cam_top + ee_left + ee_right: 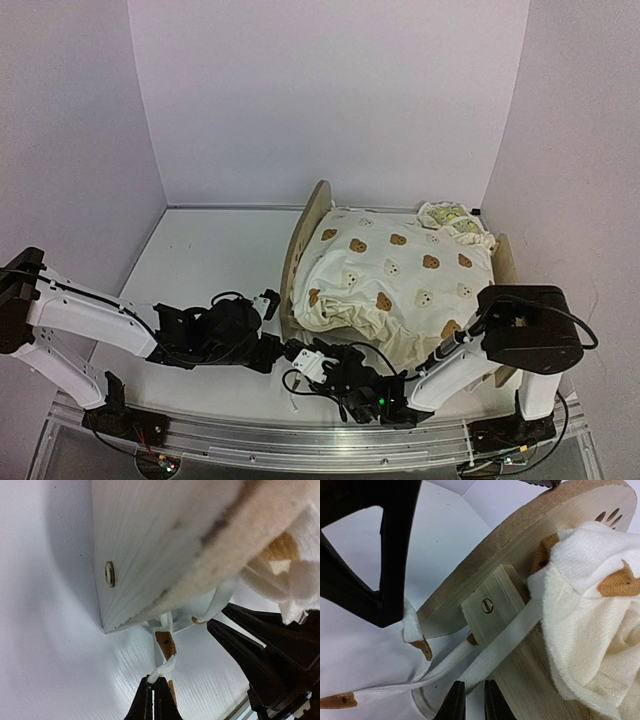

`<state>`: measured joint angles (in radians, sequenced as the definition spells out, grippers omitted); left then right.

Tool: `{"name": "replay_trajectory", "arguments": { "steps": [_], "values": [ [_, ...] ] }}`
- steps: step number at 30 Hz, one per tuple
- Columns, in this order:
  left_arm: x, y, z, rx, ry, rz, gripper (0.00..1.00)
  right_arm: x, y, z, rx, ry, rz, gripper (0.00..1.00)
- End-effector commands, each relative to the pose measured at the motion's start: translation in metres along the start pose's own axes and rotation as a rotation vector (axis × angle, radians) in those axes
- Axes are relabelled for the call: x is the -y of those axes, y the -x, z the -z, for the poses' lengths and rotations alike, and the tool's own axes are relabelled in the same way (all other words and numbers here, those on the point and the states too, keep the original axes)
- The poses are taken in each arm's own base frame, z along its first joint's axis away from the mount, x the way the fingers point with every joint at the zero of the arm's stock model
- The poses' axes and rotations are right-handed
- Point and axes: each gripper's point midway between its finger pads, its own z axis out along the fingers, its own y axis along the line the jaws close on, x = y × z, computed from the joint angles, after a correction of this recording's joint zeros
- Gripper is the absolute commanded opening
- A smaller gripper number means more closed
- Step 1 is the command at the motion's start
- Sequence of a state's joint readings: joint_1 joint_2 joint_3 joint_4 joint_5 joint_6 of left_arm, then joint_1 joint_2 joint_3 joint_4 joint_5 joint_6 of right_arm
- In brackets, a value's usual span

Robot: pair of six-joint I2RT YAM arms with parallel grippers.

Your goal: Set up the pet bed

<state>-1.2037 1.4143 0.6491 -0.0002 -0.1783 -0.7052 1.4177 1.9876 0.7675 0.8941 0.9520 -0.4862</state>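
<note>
1. Table point(210, 260): white, walled on three sides; the bare part lies on the left.
2. My left gripper point(154, 696): low at the bed's near left corner. Its fingers are clenched on a thin white tie point(165, 672), which runs up to the cushion's edge under the end board.
3. The pet bed point(298, 250): a light-wood frame standing right of the table's centre. One arched end board is on the left and the other on the right.
4. Bear-print cushion point(400, 275): cream and rumpled. It lies on the frame between the two boards, and its near left corner spills over the edge.
5. My right gripper point(470, 700): reaches in from the right to the same corner, close beside my left gripper. Only a narrow gap shows between its fingertips. A white strap point(505, 640) crosses just above them, past the screwed post. They do not pinch it yet.
6. Lemon-print pillow point(447, 215): at the bed's far right corner, against the cushion.
</note>
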Motion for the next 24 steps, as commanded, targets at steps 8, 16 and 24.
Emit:
{"name": "replay_trajectory", "arguments": {
  "steps": [8, 16, 24],
  "values": [
    [0.019, 0.016, 0.009, 0.038, -0.056, -0.023, 0.0, 0.04, -0.013, 0.024, -0.009, -0.003, -0.189, 0.29],
    [0.022, 0.019, 0.012, 0.045, -0.066, -0.021, 0.0, 0.037, -0.037, -0.003, -0.07, 0.068, -0.302, 0.29],
    [0.02, 0.015, 0.01, 0.034, -0.062, -0.023, 0.0, 0.025, -0.036, -0.019, -0.071, 0.125, -0.314, 0.3]
  ]
}}
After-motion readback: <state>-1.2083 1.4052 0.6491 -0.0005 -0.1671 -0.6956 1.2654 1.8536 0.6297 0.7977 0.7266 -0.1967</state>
